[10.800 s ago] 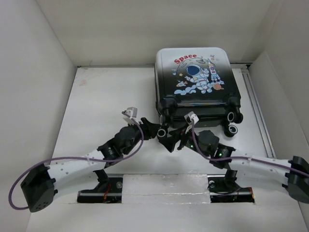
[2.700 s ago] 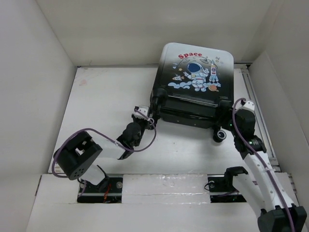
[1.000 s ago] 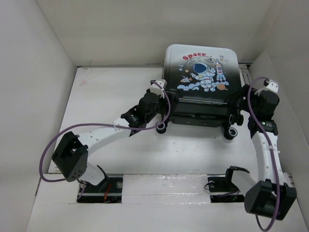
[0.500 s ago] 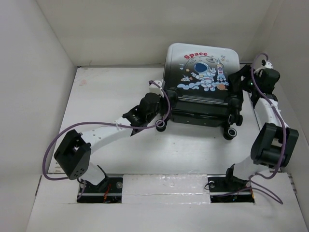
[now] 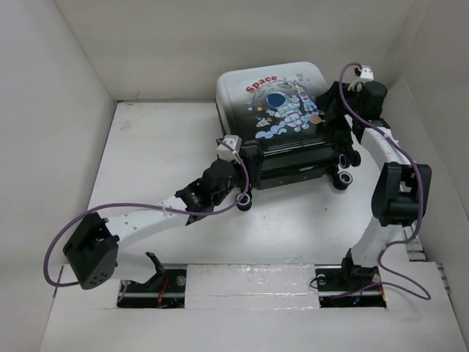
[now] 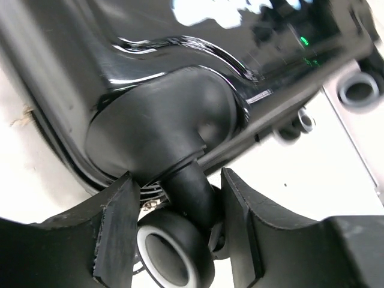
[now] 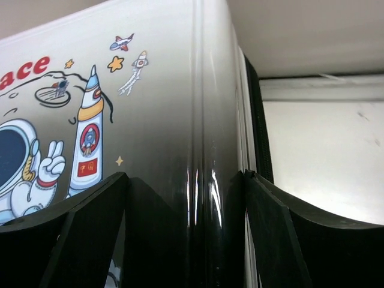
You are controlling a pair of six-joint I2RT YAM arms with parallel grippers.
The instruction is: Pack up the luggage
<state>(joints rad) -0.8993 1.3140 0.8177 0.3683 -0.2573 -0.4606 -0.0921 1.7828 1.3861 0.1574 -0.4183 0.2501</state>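
Observation:
The luggage [image 5: 267, 103] lies flat at the back of the table with its astronaut print up, turned so its wheel end faces front right. My left gripper [image 5: 238, 183] sits at its front left corner. In the left wrist view the left gripper [image 6: 177, 204] is shut on the stem of a black-and-white caster wheel [image 6: 174, 252] under the glossy shell [image 6: 150, 60]. My right gripper [image 5: 333, 117] is at the luggage's right side. There the right gripper [image 7: 186, 198] is open across the edge of the upper shell [image 7: 150, 120], one finger on the printed face and one at the dark seam.
White walls enclose the table on the left, back and right. A metal rail [image 5: 392, 158] runs along the right edge. Two more casters [image 5: 342, 180] stick out at the luggage's front right. Purple cables loop off both arms.
The luggage has swung left and turned counterclockwise. My right gripper moved up along its right side and narrowed onto the shell edge. My left gripper stays at the front left caster.

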